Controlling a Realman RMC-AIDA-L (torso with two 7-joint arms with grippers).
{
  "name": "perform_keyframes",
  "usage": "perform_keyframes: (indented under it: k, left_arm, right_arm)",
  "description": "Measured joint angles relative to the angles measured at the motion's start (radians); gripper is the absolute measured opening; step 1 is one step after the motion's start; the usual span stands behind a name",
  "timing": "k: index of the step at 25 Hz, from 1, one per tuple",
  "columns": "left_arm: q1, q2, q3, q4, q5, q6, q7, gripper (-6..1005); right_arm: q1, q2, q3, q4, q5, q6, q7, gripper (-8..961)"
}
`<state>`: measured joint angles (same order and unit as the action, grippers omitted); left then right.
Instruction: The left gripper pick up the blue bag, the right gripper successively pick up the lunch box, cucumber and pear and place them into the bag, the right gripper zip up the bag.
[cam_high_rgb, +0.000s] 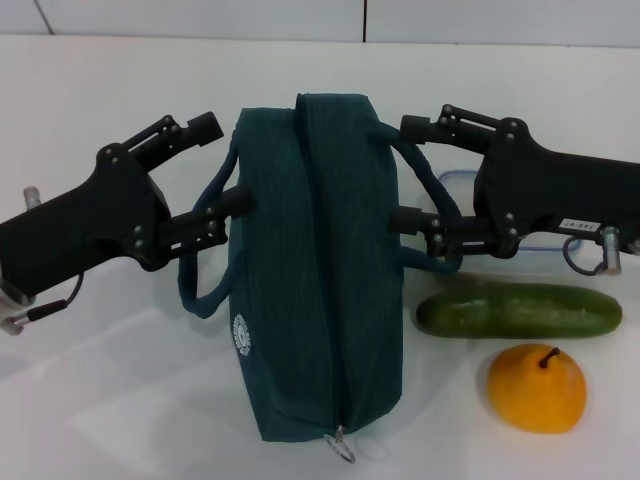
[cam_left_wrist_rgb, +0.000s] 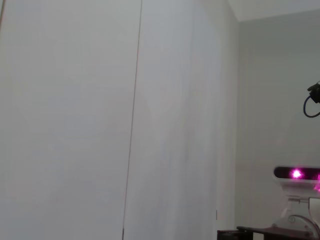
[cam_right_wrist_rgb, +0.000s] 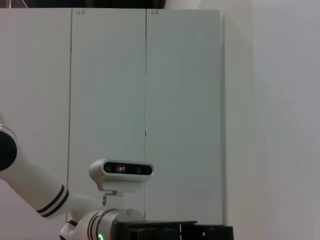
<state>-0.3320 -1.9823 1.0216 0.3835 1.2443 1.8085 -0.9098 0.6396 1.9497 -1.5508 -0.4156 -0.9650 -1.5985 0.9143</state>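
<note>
The fabric blue bag (cam_high_rgb: 315, 270) is laid lengthwise toward the bench's (cam_high_rgb: 100, 400) near edge, flanked by the left end effector (cam_high_rgb: 220, 165) and right end effector (cam_high_rgb: 405, 172), both spread wide.

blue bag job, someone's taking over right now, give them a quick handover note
Left gripper: open, at the blue bag's left handle, holding nothing.
Right gripper: open, at the bag's right handle, holding nothing.
Bag lies on the table, zipped shut.
Lunch box sits behind the right gripper; cucumber and pear lie right of the bag.
Done: nothing.
Left: lift bag, load all three, zip.
</note>
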Motion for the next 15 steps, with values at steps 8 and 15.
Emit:
perform_keyframes:
  k: [8,15]
  left_arm:
    - [0.001,0.000,0.000,0.002,0.006,0.001,-0.009,849]
    - [-0.001,0.009,0.000,0.013,0.005,-0.010,-0.100,850]
  right_arm:
    - [-0.003,0.000,0.000,0.000,0.000,-0.003,0.000,867]
    - [-0.009,0.003,0.000,-0.007,0.000,-0.004,-0.002,866]
